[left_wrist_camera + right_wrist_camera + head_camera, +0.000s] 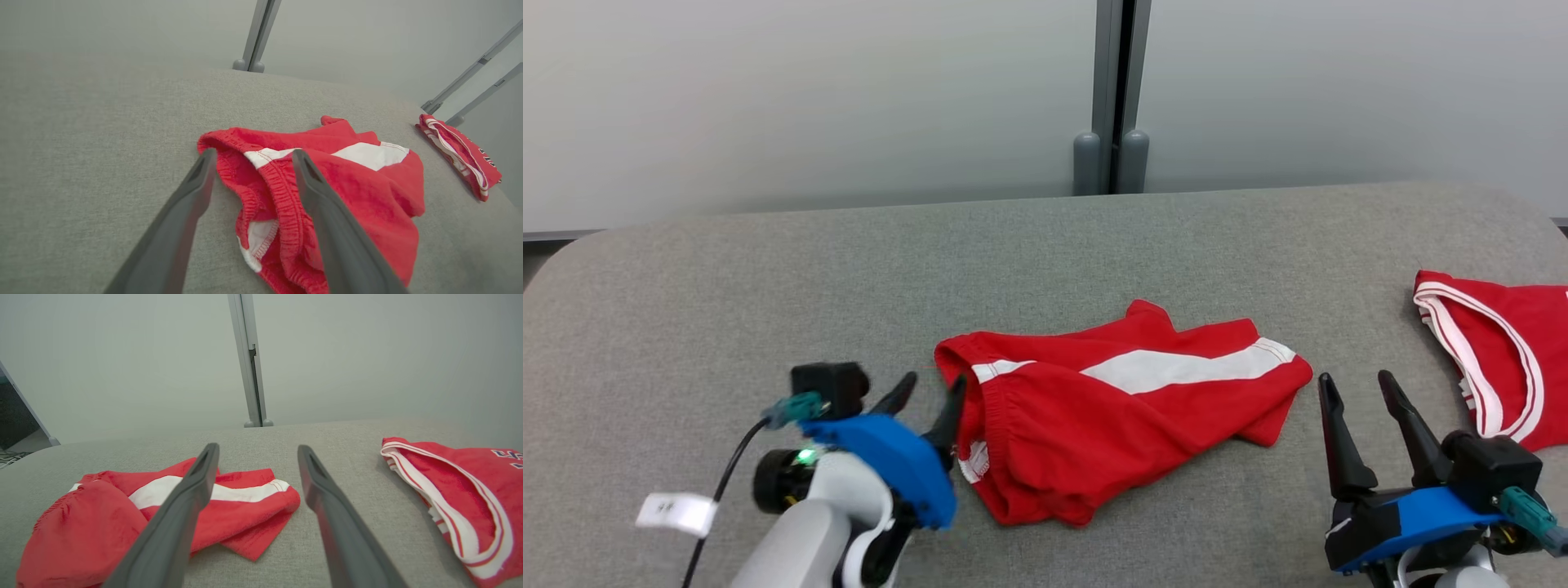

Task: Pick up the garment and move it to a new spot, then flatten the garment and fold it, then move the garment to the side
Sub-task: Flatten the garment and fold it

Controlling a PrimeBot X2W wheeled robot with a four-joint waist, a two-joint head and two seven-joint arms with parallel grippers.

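Note:
The garment is a pair of red shorts with a white side stripe, lying crumpled in the middle of the grey table. Its elastic waistband faces left. My left gripper stands open at that waistband, one finger over the cloth edge; in the left wrist view the gripper straddles the waistband of the shorts. My right gripper is open just right of the shorts' leg end, apart from the cloth. In the right wrist view the gripper points past the shorts.
A second red garment with white trim lies at the table's right edge, also in the left wrist view and the right wrist view. Behind the table stands a pale wall with a grey post. Bare table stretches left and back.

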